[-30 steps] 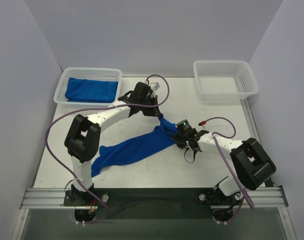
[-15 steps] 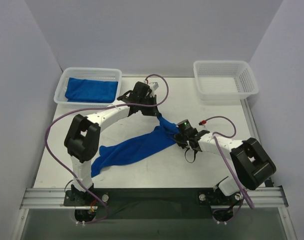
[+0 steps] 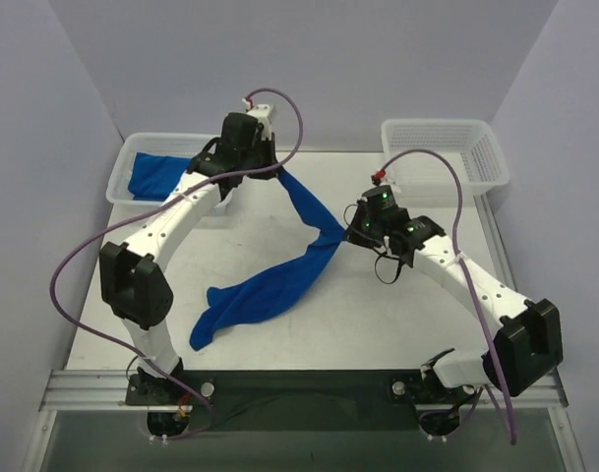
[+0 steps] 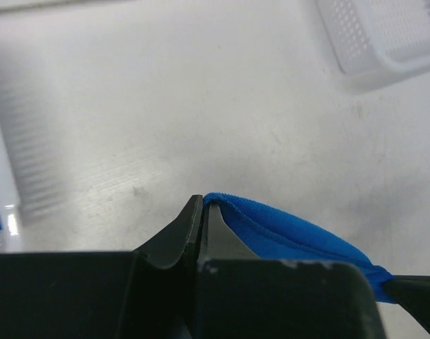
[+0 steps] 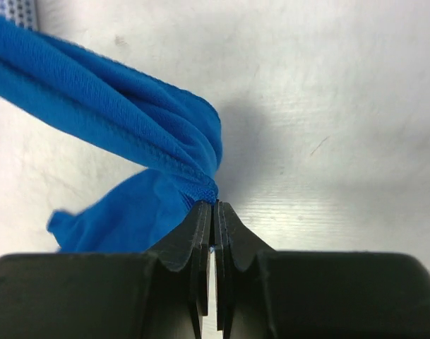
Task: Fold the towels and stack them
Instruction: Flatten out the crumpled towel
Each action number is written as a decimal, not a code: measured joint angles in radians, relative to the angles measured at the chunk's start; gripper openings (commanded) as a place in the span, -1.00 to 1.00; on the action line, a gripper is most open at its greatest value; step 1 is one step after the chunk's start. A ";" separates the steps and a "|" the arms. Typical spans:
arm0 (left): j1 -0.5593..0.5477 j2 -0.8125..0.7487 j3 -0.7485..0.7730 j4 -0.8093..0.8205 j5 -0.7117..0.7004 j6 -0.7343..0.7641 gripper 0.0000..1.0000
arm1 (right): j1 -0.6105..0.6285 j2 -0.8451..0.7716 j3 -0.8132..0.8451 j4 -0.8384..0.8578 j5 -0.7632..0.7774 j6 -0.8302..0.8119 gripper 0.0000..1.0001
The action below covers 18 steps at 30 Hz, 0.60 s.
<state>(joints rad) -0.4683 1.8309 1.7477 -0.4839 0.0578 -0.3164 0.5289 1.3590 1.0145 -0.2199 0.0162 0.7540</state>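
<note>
- Left gripper pinches the towel by its hem, beside the far-left basket; right gripper pinches its bunched edge, right of centre.
- We see its tail lying on open table, near left.

The table bears a left basket, a right basket and one end of a towel.

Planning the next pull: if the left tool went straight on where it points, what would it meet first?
Likely the table, though depth is unclear. The left tool, shut on the towel, aims at it; the basket sits right of that line.
</note>
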 measured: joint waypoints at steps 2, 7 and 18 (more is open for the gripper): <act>-0.002 -0.037 0.043 -0.020 -0.032 0.030 -1.00 | -0.005 -0.018 0.091 -0.076 -0.007 -0.134 -1.00; 0.000 -0.108 0.215 -0.091 -0.120 0.095 -1.00 | -0.026 -0.035 0.422 -0.264 -0.008 -0.521 -1.00; -0.011 -0.213 0.568 -0.177 -0.113 0.174 -1.00 | -0.023 -0.072 0.856 -0.329 -0.069 -1.028 -1.00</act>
<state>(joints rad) -0.4793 1.6176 2.3161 -0.6613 -0.0551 -0.1429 0.5056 1.2865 1.8709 -0.5491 -0.0532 -0.2741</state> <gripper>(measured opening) 0.034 0.039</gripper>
